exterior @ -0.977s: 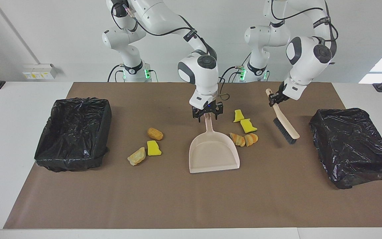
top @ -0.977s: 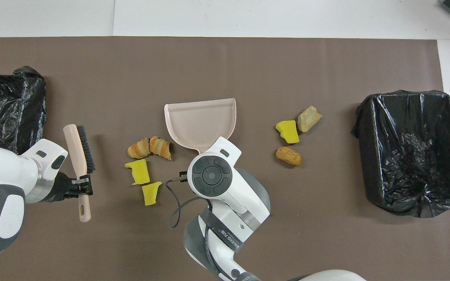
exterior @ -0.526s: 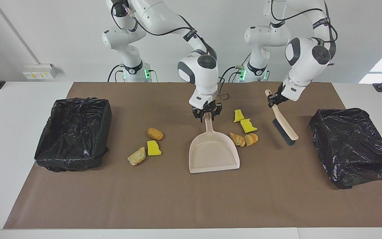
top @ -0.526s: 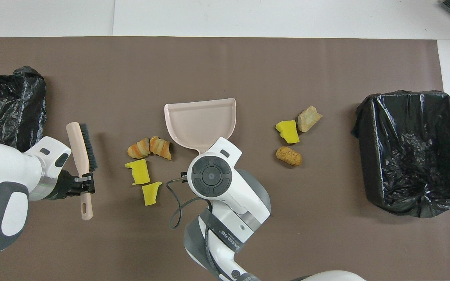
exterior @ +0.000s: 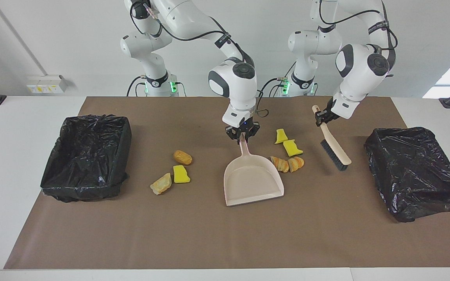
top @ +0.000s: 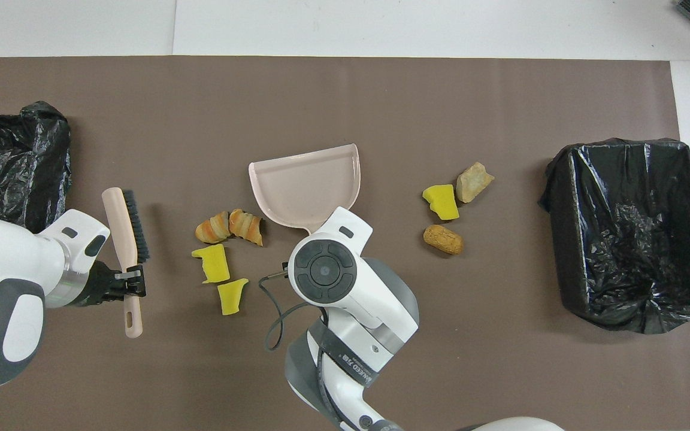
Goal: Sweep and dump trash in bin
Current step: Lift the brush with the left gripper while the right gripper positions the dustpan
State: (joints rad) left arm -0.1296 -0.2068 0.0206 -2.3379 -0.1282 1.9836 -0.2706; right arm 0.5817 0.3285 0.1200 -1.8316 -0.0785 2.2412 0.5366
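Note:
My right gripper is shut on the handle of the beige dustpan, whose open mouth points away from the robots; in the overhead view my wrist hides the grip on the dustpan. My left gripper is shut on the handle of the brush, which slants over the mat. Two yellow trash pieces and two striped tan lumps lie between pan and brush. A tan lump, a yellow piece and a rocky chunk lie toward the right arm's end.
One black-lined bin stands at the right arm's end of the brown mat, another black-lined bin at the left arm's end. The white table edge runs round the mat.
My right gripper has shut on the dustpan handle, and the pan has turned slightly. My left gripper still holds the brush.

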